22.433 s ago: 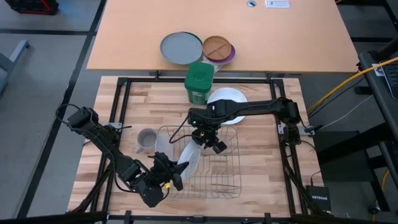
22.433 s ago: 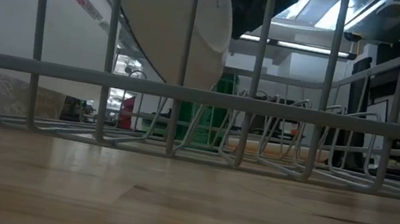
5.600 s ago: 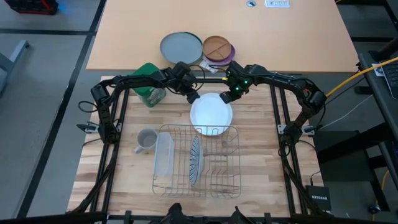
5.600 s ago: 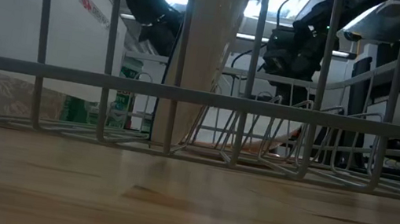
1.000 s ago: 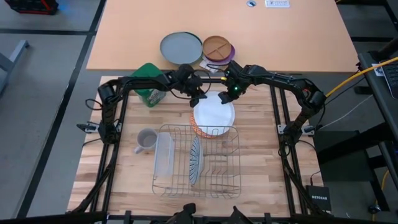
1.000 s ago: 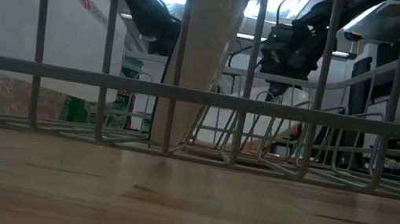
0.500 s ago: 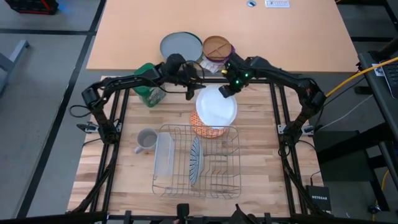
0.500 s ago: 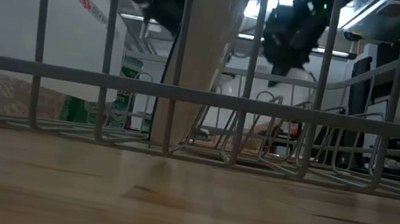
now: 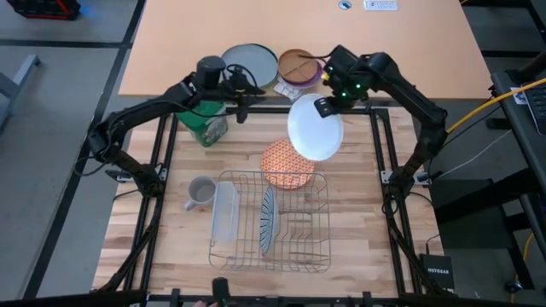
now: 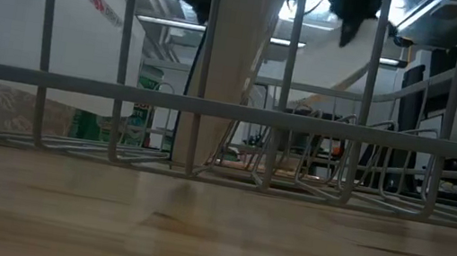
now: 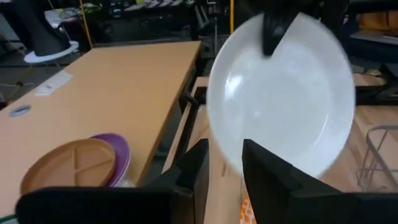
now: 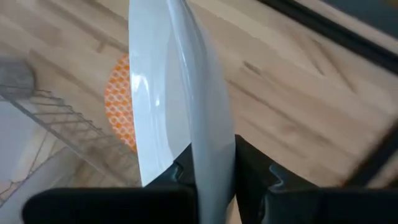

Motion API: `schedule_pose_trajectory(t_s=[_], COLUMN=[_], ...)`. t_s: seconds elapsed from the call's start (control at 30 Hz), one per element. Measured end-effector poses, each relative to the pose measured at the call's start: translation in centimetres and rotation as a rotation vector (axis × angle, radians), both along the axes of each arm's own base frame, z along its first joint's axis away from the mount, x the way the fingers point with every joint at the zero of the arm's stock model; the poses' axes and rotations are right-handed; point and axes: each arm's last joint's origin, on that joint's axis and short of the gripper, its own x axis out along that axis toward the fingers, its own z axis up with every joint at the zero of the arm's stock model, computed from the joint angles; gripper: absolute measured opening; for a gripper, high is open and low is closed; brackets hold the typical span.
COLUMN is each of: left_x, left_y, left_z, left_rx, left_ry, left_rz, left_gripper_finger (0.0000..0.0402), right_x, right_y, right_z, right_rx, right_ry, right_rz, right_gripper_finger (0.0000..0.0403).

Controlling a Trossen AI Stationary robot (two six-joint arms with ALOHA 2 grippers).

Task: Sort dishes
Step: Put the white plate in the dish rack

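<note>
My right gripper (image 9: 325,106) is shut on the plain white plate (image 9: 316,130), which is in the air over the table's far part; the plate also fills the left wrist view (image 11: 280,99). The orange-red patterned plate (image 9: 287,165) lies flat on the table just beyond the wire rack (image 9: 271,249). The blue-and-white striped plate (image 9: 268,220) stands on edge between the rack's wires. My left gripper (image 9: 241,102) is open and empty, up in the air left of the white plate, and its fingers point at the plate (image 11: 224,168). My right gripper pinches the white plate's rim (image 12: 208,146) between its two fingers, at the plate's far upper edge (image 9: 322,111). The fingers come from above and the far side. The plate is lifted clear, steeply tilted, and hangs below the fingers.
A green container (image 9: 207,126) stands at the far left of the table, and a mug (image 9: 201,191) stands left of the rack. A clear container (image 9: 223,213) sits in the rack's left end. A grey plate (image 9: 250,64) and a brown divided plate (image 9: 299,64) lie on the far table.
My right gripper has risen and gone toward the right with the white plate, which has come off the orange-red plate and tipped up steeply. The orange-red plate has stayed on the table and now lies uncovered. My left gripper has drawn back up and toward the far left.
</note>
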Motion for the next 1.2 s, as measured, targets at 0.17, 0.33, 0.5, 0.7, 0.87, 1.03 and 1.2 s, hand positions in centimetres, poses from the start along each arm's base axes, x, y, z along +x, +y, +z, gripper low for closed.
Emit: schedule_pose_trajectory(t_s=[0.17, 0.33, 0.5, 0.7, 0.87, 1.03, 1.2], left_x=[-0.8, -1.2, -1.3, -1.3, -1.3, -1.3, -1.5], left_y=[0.1, 0.1, 0.0, -0.1, -0.1, -0.2, -0.3], left_z=[-0.4, -1.0, -1.3, -1.4, -1.5, -1.5, -1.9], left_rx=[0.003, 0.012, 0.028, 0.046, 0.053, 0.062, 0.041], left_ry=[0.073, 0.144, 0.176, 0.19, 0.197, 0.207, 0.243], left_rz=[-0.001, -0.019, -0.035, -0.048, -0.053, -0.063, -0.071], left_gripper_finger=[0.008, 0.0081, 0.0081, 0.0081, 0.0081, 0.0081, 0.0081], right_x=[0.8, 1.8, 3.0, 3.8, 3.8, 3.7, 3.5], right_y=[2.8, 6.4, 10.1, 15.1, 18.4, 19.7, 19.5], right_z=[2.3, 3.2, 3.3, 3.3, 3.3, 3.3, 3.3], right_rx=[0.041, 0.12, 0.165, 0.255, 0.29, 0.257, 0.238], right_ry=[-0.102, -0.124, -0.128, -0.112, -0.104, -0.117, -0.118], right_rz=[-0.051, -0.066, -0.091, -0.151, -0.229, -0.323, -0.348], right_gripper_finger=[0.0058, 0.0058, 0.0058, 0.0058, 0.0057, 0.0057, 0.0057])
